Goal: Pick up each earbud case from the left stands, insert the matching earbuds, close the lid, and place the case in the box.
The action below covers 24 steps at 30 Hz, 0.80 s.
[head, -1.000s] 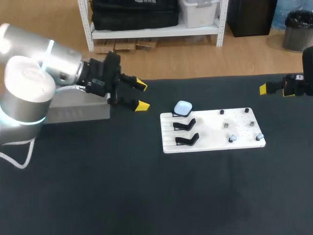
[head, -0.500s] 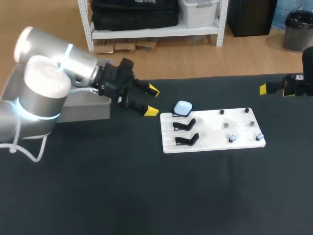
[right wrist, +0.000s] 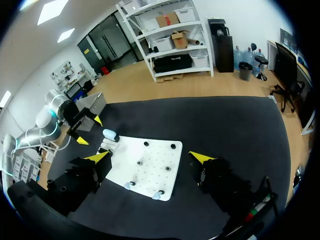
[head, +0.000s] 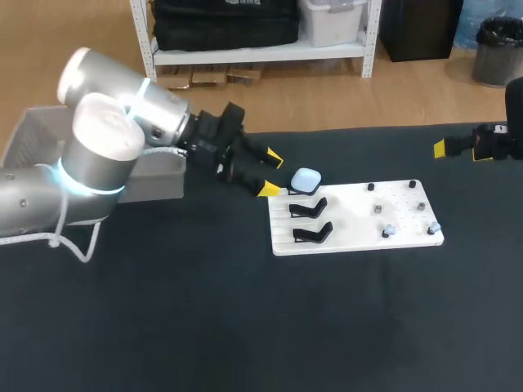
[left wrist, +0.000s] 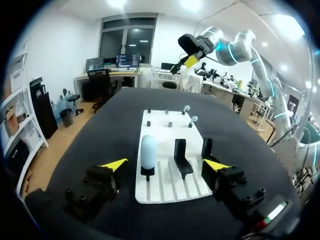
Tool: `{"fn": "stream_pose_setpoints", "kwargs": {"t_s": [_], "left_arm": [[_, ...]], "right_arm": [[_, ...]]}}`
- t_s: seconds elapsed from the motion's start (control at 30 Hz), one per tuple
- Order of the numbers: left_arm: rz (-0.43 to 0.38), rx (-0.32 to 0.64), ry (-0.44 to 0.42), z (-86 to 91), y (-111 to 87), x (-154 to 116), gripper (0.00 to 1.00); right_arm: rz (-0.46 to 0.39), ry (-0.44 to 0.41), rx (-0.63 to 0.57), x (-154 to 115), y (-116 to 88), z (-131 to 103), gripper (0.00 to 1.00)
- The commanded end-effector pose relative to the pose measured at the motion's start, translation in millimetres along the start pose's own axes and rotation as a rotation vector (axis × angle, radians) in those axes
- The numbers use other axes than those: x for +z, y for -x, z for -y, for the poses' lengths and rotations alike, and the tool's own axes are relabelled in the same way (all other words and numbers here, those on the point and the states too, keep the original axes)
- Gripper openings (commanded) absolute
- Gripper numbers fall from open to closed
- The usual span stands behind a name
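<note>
A pale blue earbud case (head: 306, 180) sits on the farthest of three black stands at the left end of a white board (head: 355, 216). The other two stands (head: 309, 207) (head: 313, 233) are empty. Small earbuds (head: 389, 231) (head: 433, 228) stand on pegs at the board's right end. My left gripper (head: 271, 174) is open just left of the case, without touching it. In the left wrist view the case (left wrist: 148, 151) stands ahead of the open left gripper (left wrist: 165, 164), nearer one finger. My right gripper (right wrist: 152, 157) hangs open, high and far to the right of the board (right wrist: 150, 170).
A grey open box (head: 49, 139) stands at the table's back left, partly hidden by my left arm. Black tabletop surrounds the board on all sides. Several dark pegs (head: 371, 188) dot the board's right half.
My left arm has swung right from beside the grey box up to the board's left end, its gripper staying open. The right arm has not moved.
</note>
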<state>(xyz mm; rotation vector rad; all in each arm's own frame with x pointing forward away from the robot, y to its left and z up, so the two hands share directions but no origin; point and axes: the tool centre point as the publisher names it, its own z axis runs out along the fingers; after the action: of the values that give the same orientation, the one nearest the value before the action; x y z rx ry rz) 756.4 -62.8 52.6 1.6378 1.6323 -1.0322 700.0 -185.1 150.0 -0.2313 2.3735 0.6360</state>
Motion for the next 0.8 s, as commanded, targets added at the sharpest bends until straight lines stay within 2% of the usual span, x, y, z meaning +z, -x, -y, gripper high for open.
{"fn": "stream_pose_setpoints", "kwargs": {"t_s": [0.03, 0.13, 0.3, 0.53, 0.7, 0.8], "left_arm": [[-0.008, 0.008, -0.060, -10.7, 0.4, 10, 0.91], [-0.011, 0.021, -0.046, -13.0, -0.2, 15, 0.83], [-0.011, 0.024, -0.035, -16.6, -1.6, 22, 0.84], [-0.014, 0.023, -0.009, -24.0, -4.4, 33, 0.66], [-0.011, 0.020, -0.007, -26.8, -3.8, 37, 0.58], [-0.011, 0.018, -0.011, -28.0, -4.1, 40, 0.49]], "right_arm": [[0.000, 0.000, 0.000, 0, 0, 0, 1.00], [0.000, 0.000, 0.000, 0, 0, 0, 1.00], [0.000, 0.000, 0.000, 0, 0, 0, 1.00], [0.000, 0.000, 0.000, 0, 0, 0, 1.00], [0.000, 0.000, 0.000, 0, 0, 0, 1.00], [0.000, 0.000, 0.000, 0, 0, 0, 1.00]]}}
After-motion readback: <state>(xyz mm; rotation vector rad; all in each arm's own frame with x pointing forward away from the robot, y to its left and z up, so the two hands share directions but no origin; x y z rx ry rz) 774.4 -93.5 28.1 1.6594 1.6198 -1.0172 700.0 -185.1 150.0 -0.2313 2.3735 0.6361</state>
